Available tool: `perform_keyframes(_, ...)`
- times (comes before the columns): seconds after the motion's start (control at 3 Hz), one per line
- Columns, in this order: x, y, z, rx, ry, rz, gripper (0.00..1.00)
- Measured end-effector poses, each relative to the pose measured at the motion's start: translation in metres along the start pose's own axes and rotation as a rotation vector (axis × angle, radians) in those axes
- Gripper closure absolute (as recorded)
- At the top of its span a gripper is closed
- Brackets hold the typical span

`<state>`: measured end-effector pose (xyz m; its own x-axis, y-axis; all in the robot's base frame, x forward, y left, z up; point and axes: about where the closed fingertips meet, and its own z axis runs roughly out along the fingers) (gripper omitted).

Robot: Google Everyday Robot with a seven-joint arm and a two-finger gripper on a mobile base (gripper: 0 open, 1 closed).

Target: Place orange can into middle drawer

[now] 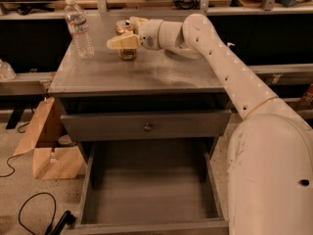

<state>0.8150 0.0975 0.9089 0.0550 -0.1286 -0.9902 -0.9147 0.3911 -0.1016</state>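
Water bottle (78,28) stands at 10 o'clock on the cabinet top (146,75). Orange can (128,54) stands upright at 11 o'clock. Gripper (122,32) is at the can, reaching in from 3 o'clock; whether it grips cannot be told. Middle drawer (151,190) is open at 6 o'clock.

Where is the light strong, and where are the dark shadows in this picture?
Camera view: a pale sheen lies on the tabletop right of the can and the tool at it; deep shadow fills the gap under the tabletop; the open drawer is dim.

Orange can (128,54) upright on cabinet top (146,72), seemingly within the gripper (128,33); middle drawer (146,190) open below.
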Motion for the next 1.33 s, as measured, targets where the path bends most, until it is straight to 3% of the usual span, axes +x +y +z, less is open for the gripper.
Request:
perform_keyframes(1.0,0.0,0.025,0.002,0.002,0.004,-0.017,0.88)
perform_keyframes(1.33,-0.012,0.048,-0.019,-0.017,-0.026,-0.028,1.0)
